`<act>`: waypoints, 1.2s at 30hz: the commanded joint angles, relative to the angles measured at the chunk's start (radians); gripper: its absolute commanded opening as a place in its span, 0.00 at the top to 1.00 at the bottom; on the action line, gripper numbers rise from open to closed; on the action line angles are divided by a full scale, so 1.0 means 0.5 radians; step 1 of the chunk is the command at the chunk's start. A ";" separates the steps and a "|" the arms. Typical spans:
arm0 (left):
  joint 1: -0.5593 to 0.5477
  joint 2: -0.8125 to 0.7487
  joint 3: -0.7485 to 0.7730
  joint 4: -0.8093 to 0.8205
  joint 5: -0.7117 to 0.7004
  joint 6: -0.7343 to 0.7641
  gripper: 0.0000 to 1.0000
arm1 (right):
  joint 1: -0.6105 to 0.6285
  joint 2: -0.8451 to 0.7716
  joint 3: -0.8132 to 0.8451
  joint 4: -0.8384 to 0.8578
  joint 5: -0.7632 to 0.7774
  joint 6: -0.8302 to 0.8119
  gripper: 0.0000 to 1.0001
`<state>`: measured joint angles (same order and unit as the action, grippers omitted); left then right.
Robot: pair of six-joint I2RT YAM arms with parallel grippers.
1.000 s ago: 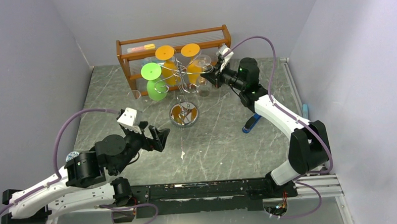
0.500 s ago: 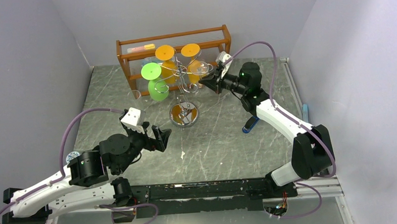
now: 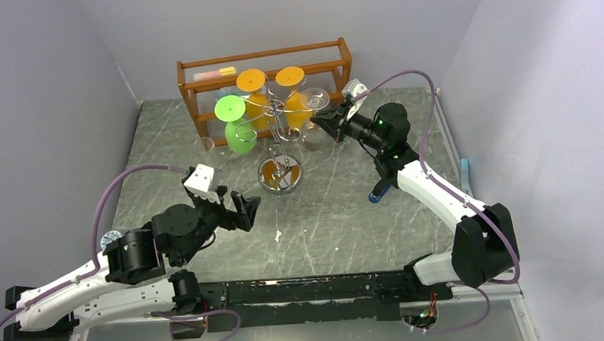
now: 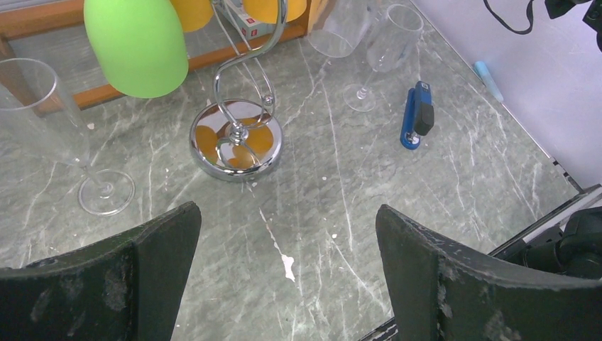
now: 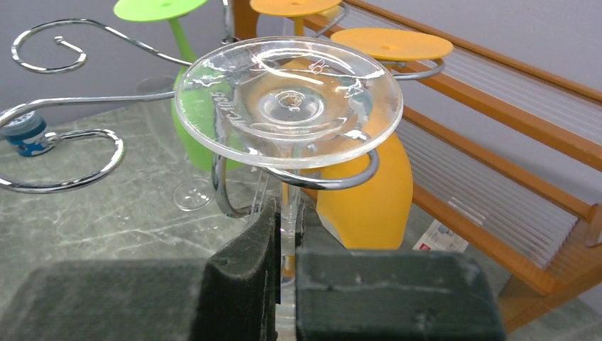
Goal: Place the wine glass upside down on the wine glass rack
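Observation:
The clear wine glass [image 5: 287,106] hangs upside down, its round foot on top. My right gripper [image 5: 287,234] is shut on its stem just below the foot. The foot lies over a curled arm [image 5: 323,181] of the silver wire rack, with the stem inside the curl. In the top view the glass foot [image 3: 315,99] is at the right side of the rack [image 3: 279,174], with my right gripper [image 3: 331,121] beside it. The rack's shiny round base [image 4: 236,140] shows in the left wrist view. My left gripper [image 4: 287,213] is open and empty over the table, in front of the rack [image 3: 239,212].
A green glass [image 3: 235,123] and two orange glasses [image 3: 256,96] hang on the rack. The orange-brown wooden shelf [image 3: 263,61] stands behind it. A clear flute [image 4: 42,114] stands left of the base, a clear wine glass [image 4: 392,35] stands right of it, and a blue stapler [image 4: 417,114] lies further right.
My right wrist has shifted to the right and risen a little, still gripping the glass at the rack arm. My left arm stayed still.

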<state>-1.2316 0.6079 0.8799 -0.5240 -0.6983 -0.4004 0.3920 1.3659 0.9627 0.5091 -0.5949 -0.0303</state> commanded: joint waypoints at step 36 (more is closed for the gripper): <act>-0.010 0.032 0.032 -0.029 -0.003 -0.004 0.03 | -0.038 -0.174 -0.131 -0.158 0.242 0.310 0.46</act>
<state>-1.2316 0.6163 0.8715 -0.5251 -0.6952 -0.4164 0.3786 1.3575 0.9443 0.4282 -0.5350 0.0910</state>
